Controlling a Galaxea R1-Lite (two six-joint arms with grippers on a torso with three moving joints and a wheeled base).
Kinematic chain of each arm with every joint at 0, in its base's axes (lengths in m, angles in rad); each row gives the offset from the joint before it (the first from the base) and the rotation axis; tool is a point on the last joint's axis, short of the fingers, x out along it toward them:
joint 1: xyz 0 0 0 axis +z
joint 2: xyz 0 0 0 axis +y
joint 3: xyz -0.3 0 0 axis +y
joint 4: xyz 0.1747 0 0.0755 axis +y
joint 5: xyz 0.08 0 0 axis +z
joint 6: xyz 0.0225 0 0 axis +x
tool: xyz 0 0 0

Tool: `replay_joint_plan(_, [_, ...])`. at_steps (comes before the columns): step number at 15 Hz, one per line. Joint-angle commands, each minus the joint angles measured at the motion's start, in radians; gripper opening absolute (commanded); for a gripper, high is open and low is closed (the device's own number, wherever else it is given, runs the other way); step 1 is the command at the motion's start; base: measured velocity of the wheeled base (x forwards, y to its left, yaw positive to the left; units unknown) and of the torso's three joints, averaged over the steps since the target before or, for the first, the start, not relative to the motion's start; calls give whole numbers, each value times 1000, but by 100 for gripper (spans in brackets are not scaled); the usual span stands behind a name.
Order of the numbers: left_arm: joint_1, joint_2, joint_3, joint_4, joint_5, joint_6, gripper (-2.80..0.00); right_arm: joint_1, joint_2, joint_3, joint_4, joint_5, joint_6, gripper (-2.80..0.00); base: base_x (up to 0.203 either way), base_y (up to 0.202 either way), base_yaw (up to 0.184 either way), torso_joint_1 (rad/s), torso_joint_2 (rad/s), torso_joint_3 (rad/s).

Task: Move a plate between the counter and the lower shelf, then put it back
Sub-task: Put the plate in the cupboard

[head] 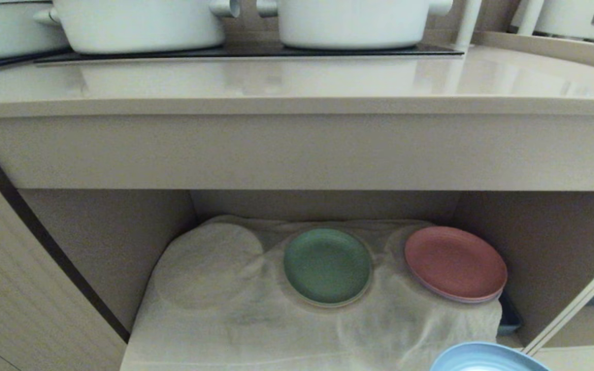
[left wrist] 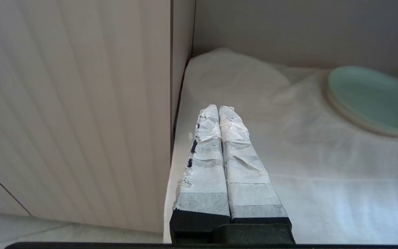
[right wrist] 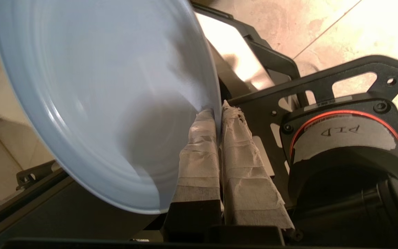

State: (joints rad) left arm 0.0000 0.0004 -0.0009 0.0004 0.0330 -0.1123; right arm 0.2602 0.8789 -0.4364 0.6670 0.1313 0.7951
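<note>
My right gripper point(right wrist: 218, 114) pinches the plate point(right wrist: 92, 100) by its rim, ready to slide in beside the green plate point(head: 327, 266). My left gripper point(left wrist: 219, 112) idles clenched, empty

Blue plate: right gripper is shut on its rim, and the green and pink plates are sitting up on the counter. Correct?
Not quite. The right gripper is shut on the blue plate at its rim, as the right wrist view shows. But the green plate and pink plate are not on the counter; the head view shows them on the white cloth in the lower shelf.
</note>
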Motion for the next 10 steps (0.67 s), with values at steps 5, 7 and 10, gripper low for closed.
replay_joint_plan(5, [0,0,0,0,1,-1,-280,1,3,-1,3,1,3,-280,0,0,0,-12,70,42])
replay_joint_plan(7, [0,0,-1,0,1,-1,-280,0,3,-4,2,-1,3,-280,0,0,0,-2,8,40])
replay_joint_plan(10, [0,0,1,0,1,-1,-280,1,3,-5,3,-2,-1,-280,0,0,0,1,1,27])
